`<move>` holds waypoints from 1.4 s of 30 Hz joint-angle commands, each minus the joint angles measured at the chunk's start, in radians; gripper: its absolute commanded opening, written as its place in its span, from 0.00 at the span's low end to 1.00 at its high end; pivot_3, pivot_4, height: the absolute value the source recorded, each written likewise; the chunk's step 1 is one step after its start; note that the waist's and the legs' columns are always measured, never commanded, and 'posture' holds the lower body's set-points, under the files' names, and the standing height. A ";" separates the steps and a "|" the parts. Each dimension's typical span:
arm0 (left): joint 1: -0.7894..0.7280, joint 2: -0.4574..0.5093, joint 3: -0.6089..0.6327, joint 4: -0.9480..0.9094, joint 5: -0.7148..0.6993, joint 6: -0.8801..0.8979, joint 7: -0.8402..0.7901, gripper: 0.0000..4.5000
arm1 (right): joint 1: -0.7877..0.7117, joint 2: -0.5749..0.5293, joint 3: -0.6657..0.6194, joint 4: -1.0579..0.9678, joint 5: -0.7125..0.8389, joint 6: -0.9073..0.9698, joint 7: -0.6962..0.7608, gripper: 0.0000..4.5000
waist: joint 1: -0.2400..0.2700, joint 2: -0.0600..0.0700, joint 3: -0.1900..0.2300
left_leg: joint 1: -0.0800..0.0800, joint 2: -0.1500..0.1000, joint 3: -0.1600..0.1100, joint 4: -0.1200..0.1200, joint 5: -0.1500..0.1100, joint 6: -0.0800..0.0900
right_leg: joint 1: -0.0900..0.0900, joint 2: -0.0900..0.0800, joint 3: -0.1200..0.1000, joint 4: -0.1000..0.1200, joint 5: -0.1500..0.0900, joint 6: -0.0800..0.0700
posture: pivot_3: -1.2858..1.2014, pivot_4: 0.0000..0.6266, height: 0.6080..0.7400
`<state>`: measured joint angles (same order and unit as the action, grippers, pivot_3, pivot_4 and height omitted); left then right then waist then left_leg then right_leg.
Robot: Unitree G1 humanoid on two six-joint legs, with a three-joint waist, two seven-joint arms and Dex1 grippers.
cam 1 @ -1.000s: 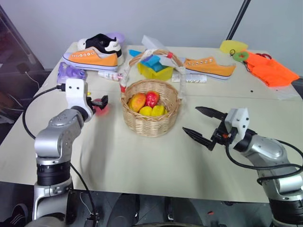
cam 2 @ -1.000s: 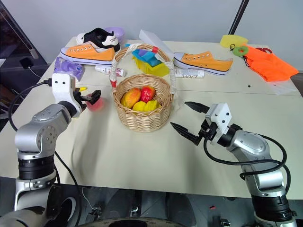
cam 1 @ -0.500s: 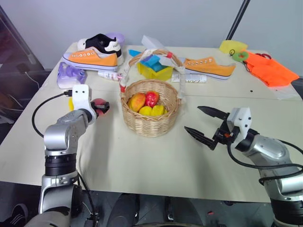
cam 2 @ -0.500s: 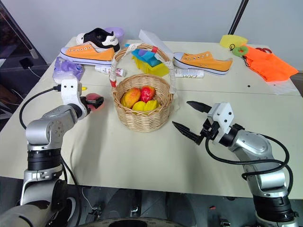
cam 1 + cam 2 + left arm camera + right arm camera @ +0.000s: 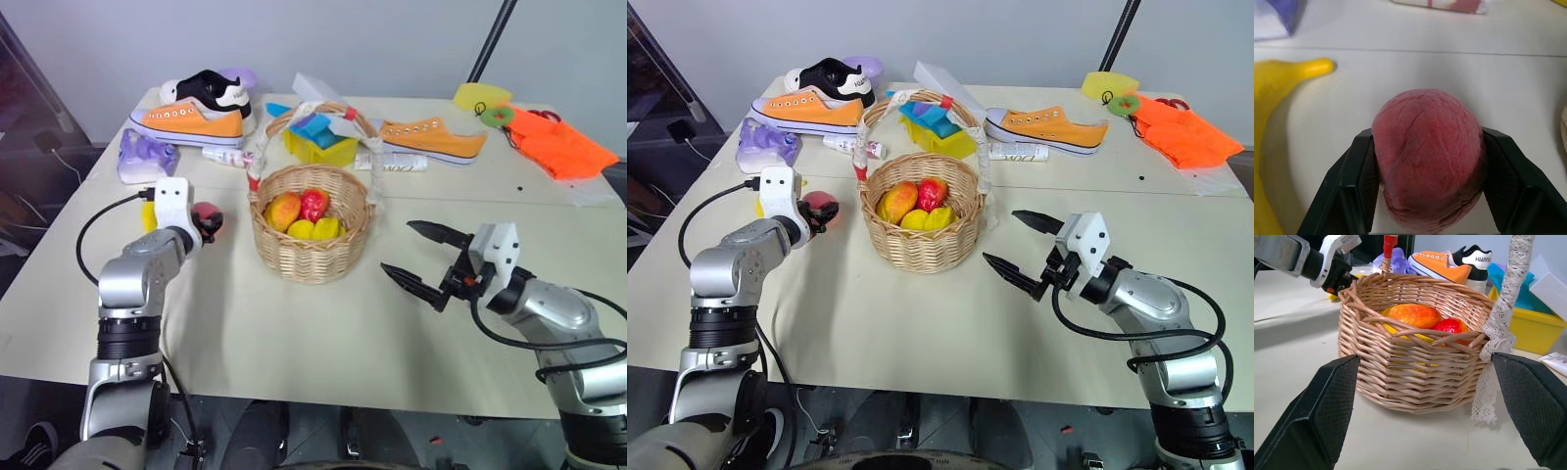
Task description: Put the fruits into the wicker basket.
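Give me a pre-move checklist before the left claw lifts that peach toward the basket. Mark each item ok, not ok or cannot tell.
1. Peach sits between the left claw's fingers, one on each side: ok.
2. Grip firm enough to lift: cannot tell; the fingers lie against its sides, but whether they are done closing is not visible.
3. Banana clear of the grasp: ok, it lies on the table beside the claw, apart from the peach.
4. Wicker basket has room: ok, the mango and small fruits leave space.
5. Basket's arched handle stands near the likely drop path: cannot tell whether a direct path clears it.
6. Right claw out of the way: ok, open, on the basket's far side.
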<state>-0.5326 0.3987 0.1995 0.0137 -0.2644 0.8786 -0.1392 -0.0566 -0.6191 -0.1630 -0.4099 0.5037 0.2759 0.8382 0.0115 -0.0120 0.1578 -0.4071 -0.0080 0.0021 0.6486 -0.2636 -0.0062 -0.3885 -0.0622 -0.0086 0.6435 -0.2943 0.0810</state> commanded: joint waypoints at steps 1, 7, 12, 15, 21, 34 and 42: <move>0.027 0.040 0.048 -0.114 0.005 -0.051 -0.010 0.54 | -0.012 -0.010 -0.038 -0.025 0.036 -0.018 0.015 1.00 | -0.003 0.000 0.000 | 0.000 0.000 0.000 0.000 0.000 0.000 | 0.000 0.000 0.000 0.000 0.000 0.000 | 0.52 0.24 1.00; 0.094 0.094 0.128 -0.350 -0.184 0.015 -0.176 0.54 | -0.011 -0.010 -0.042 0.001 0.027 -0.030 0.023 1.00 | -0.001 0.000 0.000 | 0.000 0.000 0.000 0.000 0.000 0.000 | 0.000 -0.001 0.000 0.000 0.000 0.000 | 0.52 0.24 1.00; 0.228 0.284 0.247 -0.587 -0.499 0.070 -0.497 0.54 | -0.029 -0.014 -0.040 0.024 0.027 -0.043 0.038 1.00 | -0.013 0.000 0.000 | 0.000 0.000 0.000 -0.001 0.000 -0.001 | -0.001 -0.001 0.001 0.000 -0.001 -0.002 | 0.52 0.24 1.00; 0.178 0.266 0.259 -0.603 -0.636 0.079 -0.490 0.54 | -0.040 -0.016 -0.037 0.038 0.026 -0.048 0.047 1.00 | -0.004 0.001 0.000 | 0.001 0.000 0.000 0.000 0.001 -0.002 | 0.000 -0.001 0.000 0.001 -0.003 -0.005 | 0.52 0.24 1.00; 0.047 0.062 -0.029 -0.528 -0.467 -0.026 -0.307 0.54 | -0.053 -0.008 -0.023 0.039 0.017 -0.051 0.038 1.00 | 0.004 0.000 0.000 | 0.001 -0.001 0.000 0.002 0.001 -0.001 | 0.002 -0.001 0.000 0.001 -0.001 -0.002 | 0.52 0.24 1.00; 0.040 -0.047 -0.113 -0.437 -0.353 -0.168 -0.276 0.99 | -0.022 -0.007 -0.025 0.001 0.028 -0.039 0.002 1.00 | -0.004 0.000 0.000 | 0.001 0.000 0.000 0.002 0.001 -0.001 | 0.001 0.003 0.001 0.004 -0.001 -0.002 | 0.52 0.24 1.00; 0.209 0.043 0.112 -0.610 -0.624 -0.100 -0.317 0.99 | -0.046 -0.006 -0.009 0.013 0.033 -0.038 0.011 1.00 | -0.005 0.000 0.000 | 0.001 0.000 0.000 0.002 0.001 -0.001 | 0.001 0.002 0.001 0.004 -0.001 -0.002 | 0.52 0.24 1.00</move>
<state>-0.3592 0.3994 0.2243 -0.5219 -0.8116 0.7689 -0.4318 -0.0890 -0.6251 -0.1616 -0.3704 0.5183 0.2461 0.8426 0.0066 -0.0118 0.1580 -0.4056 -0.0074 0.0021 0.6505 -0.2624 -0.0071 -0.3880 -0.0600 -0.0078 0.6479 -0.2953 0.0793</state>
